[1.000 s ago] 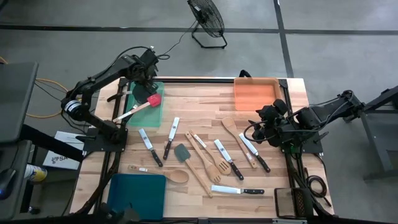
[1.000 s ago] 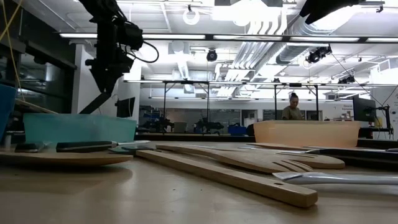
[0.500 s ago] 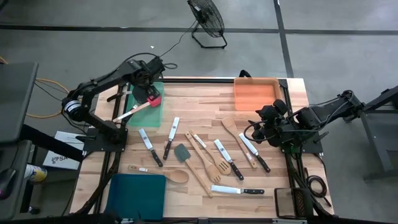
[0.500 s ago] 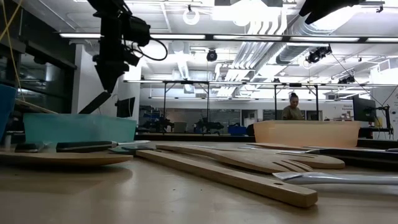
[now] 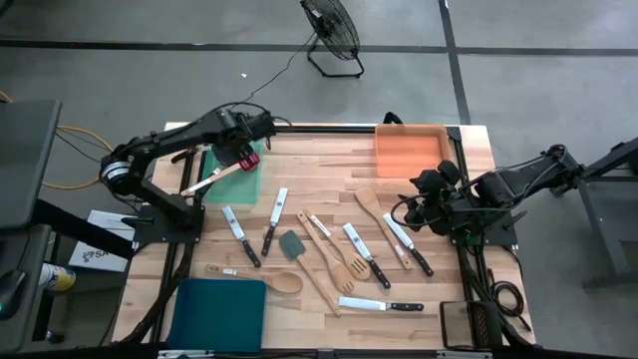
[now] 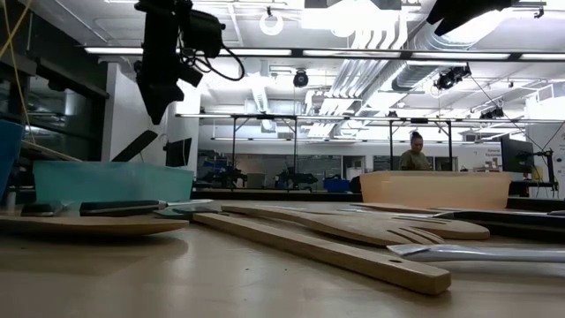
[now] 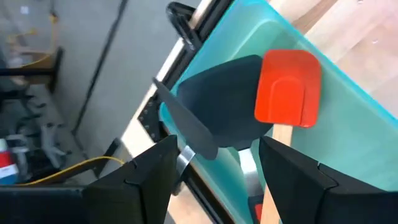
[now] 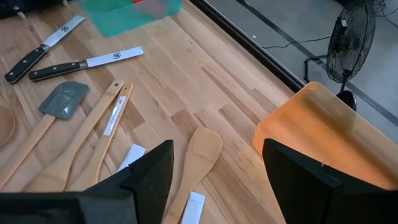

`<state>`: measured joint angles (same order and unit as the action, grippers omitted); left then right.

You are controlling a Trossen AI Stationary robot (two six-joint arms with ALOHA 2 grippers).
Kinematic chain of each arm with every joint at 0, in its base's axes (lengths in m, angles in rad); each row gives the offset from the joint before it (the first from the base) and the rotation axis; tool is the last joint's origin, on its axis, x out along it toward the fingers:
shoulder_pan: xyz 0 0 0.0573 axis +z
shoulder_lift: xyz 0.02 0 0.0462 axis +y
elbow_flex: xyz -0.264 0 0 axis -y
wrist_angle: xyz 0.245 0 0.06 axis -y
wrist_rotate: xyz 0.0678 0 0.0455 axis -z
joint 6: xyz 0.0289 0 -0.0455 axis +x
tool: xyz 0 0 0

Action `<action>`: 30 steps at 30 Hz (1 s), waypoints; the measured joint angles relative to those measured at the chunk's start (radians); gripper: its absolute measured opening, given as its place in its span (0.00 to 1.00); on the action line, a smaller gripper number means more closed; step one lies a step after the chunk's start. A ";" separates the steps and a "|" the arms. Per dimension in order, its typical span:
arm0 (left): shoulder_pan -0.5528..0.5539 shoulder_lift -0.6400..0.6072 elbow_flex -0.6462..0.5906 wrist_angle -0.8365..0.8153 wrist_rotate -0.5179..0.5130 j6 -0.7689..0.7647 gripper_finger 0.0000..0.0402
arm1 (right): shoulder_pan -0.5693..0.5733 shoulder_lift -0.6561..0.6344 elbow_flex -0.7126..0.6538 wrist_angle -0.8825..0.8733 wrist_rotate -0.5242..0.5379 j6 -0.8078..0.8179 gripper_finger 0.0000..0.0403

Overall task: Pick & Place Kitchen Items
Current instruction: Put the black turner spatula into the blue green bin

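Observation:
A green tray (image 5: 227, 175) at the far left holds a red-headed spatula (image 7: 288, 87) and a black spatula (image 7: 224, 106). The red one's pale handle (image 5: 204, 183) sticks out over the tray's left rim. My left gripper (image 7: 217, 186) hovers open above this tray (image 5: 249, 153), touching nothing. Knives (image 5: 239, 236), wooden turners (image 5: 334, 247), a grey spatula (image 5: 291, 244) and wooden spoons (image 5: 371, 204) lie flat on the table's middle. My right gripper (image 8: 217, 186) waits open above the right side (image 5: 412, 206), over a wooden spoon (image 8: 200, 149).
An orange tray (image 5: 411, 150) stands at the far right and a teal tray (image 5: 219, 299) at the near left corner. A black mesh basket (image 5: 469, 324) hangs at the near right. Bare wood lies between the green and orange trays. A person stands far back in the room (image 6: 413, 152).
My left gripper has swung toward the table's right edge over the green tray, staying at about the same height, and has rolled at the wrist. Its fingers have stayed open. No utensil has moved.

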<state>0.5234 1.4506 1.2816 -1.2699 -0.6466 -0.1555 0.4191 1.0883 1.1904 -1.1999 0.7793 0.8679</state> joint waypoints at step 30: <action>-0.197 0.000 -0.327 0.062 -0.344 -0.289 0.55 | 0.000 0.000 0.000 0.000 0.005 0.007 0.59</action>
<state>0.3266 1.4506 0.9548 -1.2080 -0.9908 -0.4449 0.4192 1.0882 1.1904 -1.1997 0.7845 0.8749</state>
